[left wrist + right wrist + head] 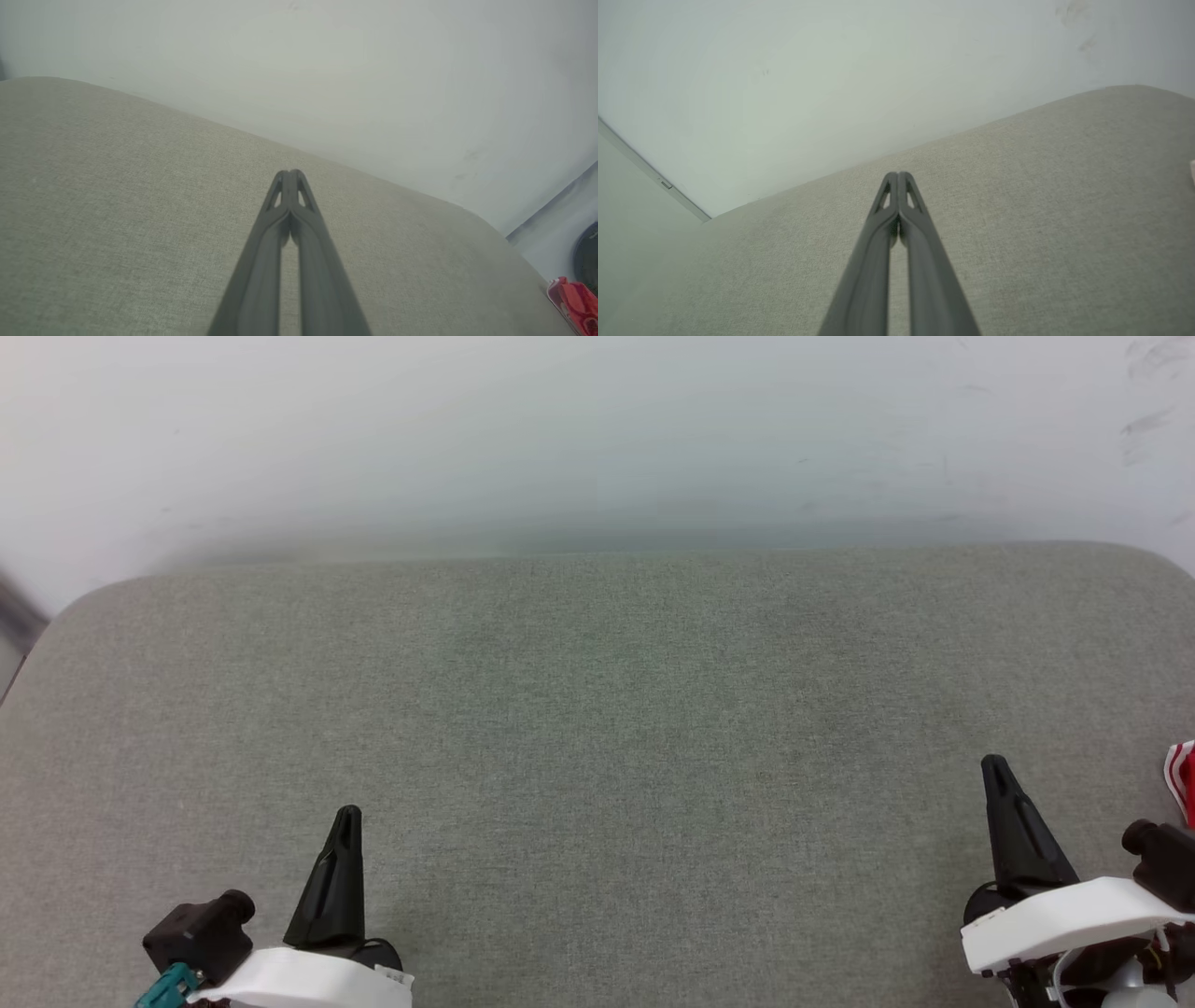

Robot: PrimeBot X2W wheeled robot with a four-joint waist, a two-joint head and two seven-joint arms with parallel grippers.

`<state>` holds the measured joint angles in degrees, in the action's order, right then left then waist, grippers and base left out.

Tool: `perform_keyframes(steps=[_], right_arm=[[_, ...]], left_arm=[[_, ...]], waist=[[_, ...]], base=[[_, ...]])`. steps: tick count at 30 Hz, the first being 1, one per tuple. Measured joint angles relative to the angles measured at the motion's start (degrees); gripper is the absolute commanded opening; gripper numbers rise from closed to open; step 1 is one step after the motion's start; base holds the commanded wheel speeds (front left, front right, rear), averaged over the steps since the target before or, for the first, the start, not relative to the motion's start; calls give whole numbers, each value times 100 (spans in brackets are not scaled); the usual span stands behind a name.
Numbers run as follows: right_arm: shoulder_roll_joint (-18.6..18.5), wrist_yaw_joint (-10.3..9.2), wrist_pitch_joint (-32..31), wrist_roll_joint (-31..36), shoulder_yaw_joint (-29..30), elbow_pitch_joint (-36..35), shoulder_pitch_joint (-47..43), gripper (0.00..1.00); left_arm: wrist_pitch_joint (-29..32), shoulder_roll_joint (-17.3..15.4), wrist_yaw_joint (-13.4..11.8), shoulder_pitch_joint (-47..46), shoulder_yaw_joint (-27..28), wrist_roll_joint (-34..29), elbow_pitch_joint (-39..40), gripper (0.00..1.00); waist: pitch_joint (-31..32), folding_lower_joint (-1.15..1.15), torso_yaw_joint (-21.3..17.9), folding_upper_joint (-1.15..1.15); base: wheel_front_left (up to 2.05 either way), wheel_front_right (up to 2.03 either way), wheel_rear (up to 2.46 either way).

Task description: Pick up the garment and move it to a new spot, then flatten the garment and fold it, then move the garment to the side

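Since both tools are pressed shut with nothing between their fingers, a reach for the garment (1182, 782) as they stand would only shove the cloth, not take it. The left tool (347, 816) and right tool (996, 766) hover low over the bare grey cushion (597, 709), tips pointing toward the wall (597, 429).

In the head view just a red-and-white scrap of the garment shows at the far right edge, with most of it out of frame. Picking a grasp point from so little would be a guess. A bad pinch could catch a single layer or a sleeve and drag the rest in a bunch. The garment seems to lie near the cushion's right rim, so a push might tip it off.

It sits near the right tool, on its right and apart from it, and well away from the left tool across the cushion.
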<state>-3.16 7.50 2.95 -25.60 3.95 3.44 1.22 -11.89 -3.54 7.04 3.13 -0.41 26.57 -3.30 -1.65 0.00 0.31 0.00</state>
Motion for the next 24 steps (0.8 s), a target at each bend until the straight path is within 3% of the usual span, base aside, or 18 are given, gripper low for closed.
perform_keyframes(steps=[24], right_arm=[[3,0,-298,-2065,80,322,109,0]], left_arm=[[480,-57,1,-263,102,2128,-342,0]], waist=[[32,0,-6,0]], base=[[0,0,0]])
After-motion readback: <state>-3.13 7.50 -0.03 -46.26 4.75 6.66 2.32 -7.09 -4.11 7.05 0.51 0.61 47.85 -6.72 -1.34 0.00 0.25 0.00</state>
